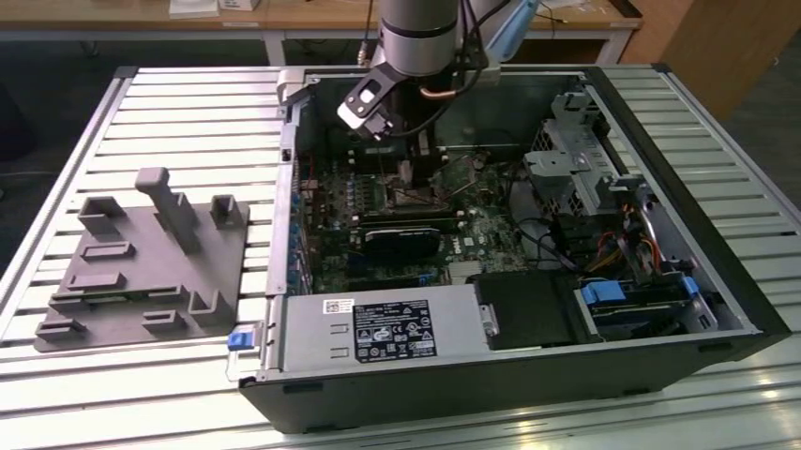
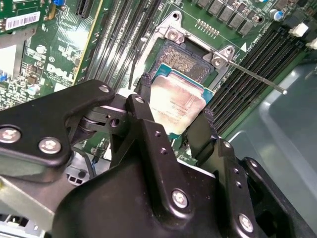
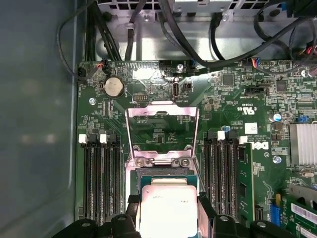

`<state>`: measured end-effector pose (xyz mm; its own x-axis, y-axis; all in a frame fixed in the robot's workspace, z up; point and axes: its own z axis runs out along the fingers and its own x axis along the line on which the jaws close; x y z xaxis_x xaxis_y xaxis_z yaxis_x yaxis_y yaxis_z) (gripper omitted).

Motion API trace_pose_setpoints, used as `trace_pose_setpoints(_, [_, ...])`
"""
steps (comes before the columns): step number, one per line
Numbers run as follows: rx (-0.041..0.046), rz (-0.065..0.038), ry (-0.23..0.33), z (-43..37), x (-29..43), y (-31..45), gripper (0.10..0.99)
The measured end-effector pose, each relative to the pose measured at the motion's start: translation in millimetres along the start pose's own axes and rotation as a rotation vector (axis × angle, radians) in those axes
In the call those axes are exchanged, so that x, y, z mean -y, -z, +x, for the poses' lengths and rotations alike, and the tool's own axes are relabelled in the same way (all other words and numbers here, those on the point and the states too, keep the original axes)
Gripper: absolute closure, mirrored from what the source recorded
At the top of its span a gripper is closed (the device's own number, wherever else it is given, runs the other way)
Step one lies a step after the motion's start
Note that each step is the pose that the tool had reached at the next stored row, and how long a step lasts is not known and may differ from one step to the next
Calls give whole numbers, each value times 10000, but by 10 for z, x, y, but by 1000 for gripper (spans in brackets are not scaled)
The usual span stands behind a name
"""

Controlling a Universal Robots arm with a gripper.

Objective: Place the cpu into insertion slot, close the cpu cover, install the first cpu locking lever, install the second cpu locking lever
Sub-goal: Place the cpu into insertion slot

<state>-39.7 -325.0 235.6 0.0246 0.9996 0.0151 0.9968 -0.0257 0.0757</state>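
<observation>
Your black gripper (image 2: 174,113) clamps the silver-grey square cpu (image 2: 181,98).
It hangs, apparently just above, the dark silver-rimmed insertion slot (image 2: 187,58).

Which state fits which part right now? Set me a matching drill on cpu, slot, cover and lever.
Things:
1 cpu
2 slot
3 cover
4 lever

States:
A flipped up, open
B gripped between the jaws, above the board
C thin rod sticking out free
D uncovered, dark centre showing

Pairs: 1-B, 2-D, 3-A, 4-C
</observation>
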Motion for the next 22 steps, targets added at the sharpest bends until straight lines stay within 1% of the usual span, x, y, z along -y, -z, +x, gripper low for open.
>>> trace_pose_setpoints(3, [-7, 2, 228, 1, 3, -21, 549])
trace_pose_setpoints(4, [5, 4, 283, 1, 4, -27, 549])
trace_pose_setpoints(5, [42, 5, 319, 1, 5, -31, 549])
trace_pose_setpoints(8, [271, 11, 371, 0, 6, -44, 549])
trace_pose_setpoints(9, [320, 13, 382, 0, 7, -53, 549])
trace_pose_setpoints(10, [338, 14, 395, 0, 7, -65, 549])
trace_pose_setpoints(11, [344, 14, 413, 0, 9, -93, 549])
trace_pose_setpoints(14, [344, 14, 431, 0, 13, -130, 549])
trace_pose_setpoints(17, [344, 15, 435, 8, 21, -153, 549])
trace_pose_setpoints(22, [341, 13, 435, 47, 42, -184, 549])
